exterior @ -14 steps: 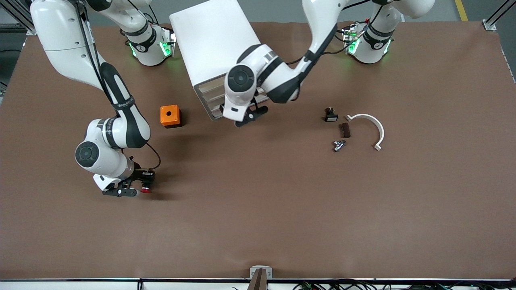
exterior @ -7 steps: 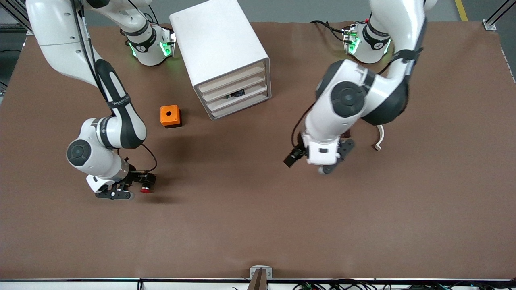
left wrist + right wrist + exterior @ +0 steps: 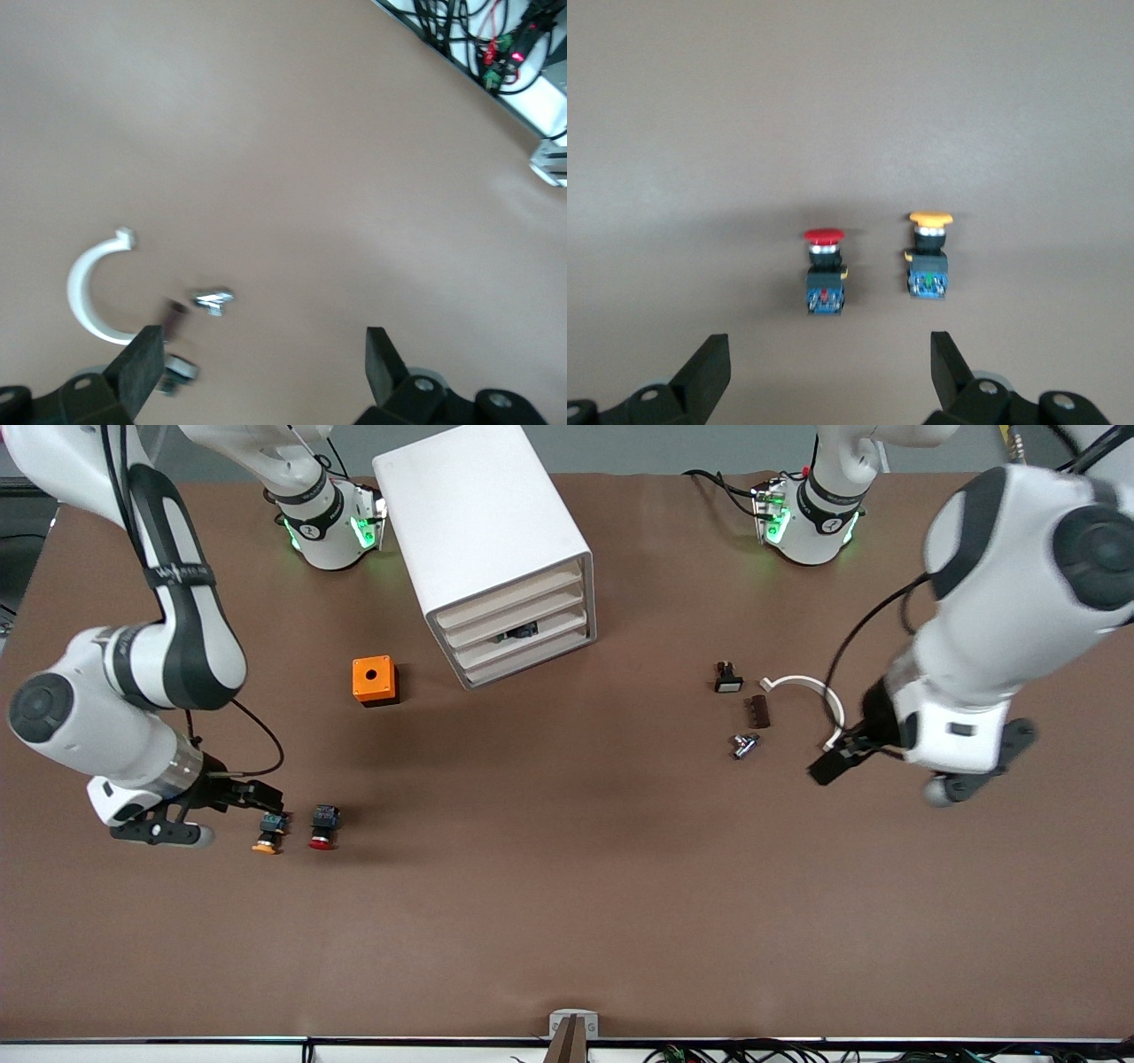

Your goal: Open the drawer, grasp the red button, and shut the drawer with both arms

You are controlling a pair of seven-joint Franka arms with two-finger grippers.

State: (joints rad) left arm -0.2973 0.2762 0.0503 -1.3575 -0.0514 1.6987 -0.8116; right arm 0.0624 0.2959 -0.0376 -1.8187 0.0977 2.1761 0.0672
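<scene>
A brown matte worktop (image 3: 567,886) spans the scene. The right gripper (image 3: 190,815), jaws spread and empty, hangs beside an orange-capped push button (image 3: 268,831) and the red mushroom-capped button (image 3: 322,826) lying free. The white boxy cabinet (image 3: 483,540) shows its shallow white drawer (image 3: 523,634) shut. The left gripper (image 3: 886,771) hovers released near a white curved clamp (image 3: 819,700)
</scene>
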